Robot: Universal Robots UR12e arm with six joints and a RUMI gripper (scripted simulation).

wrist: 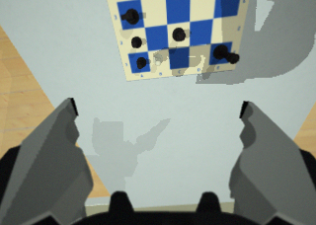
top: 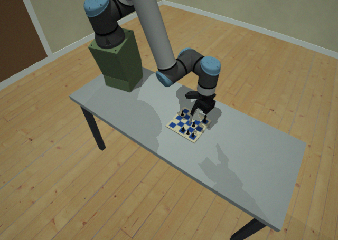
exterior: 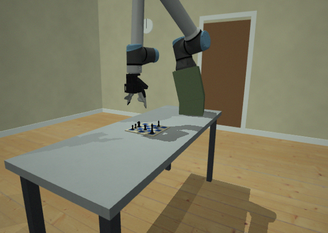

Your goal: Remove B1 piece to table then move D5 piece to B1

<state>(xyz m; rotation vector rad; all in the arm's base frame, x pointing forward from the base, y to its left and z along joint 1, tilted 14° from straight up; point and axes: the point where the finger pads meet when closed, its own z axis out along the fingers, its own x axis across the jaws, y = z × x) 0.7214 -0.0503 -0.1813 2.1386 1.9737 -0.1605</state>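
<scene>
A small blue and cream chessboard (top: 189,124) lies on the grey table; it also shows in the exterior view (exterior: 147,128) and at the top of the wrist view (wrist: 180,30). Several black pieces stand on it, among them one (wrist: 130,17) at the left, one (wrist: 179,34) mid-board and one (wrist: 220,51) at the right corner. A few pale pieces, such as one (top: 192,135), are hard to make out. The edge letters are too small to read. My gripper (exterior: 137,102) hangs well above the board's edge, open and empty; it also shows in the wrist view (wrist: 158,109).
The arm's green pedestal (top: 117,61) stands at the table's far left end. The table edge runs close behind the board. A brown door (exterior: 225,71) is in the back wall.
</scene>
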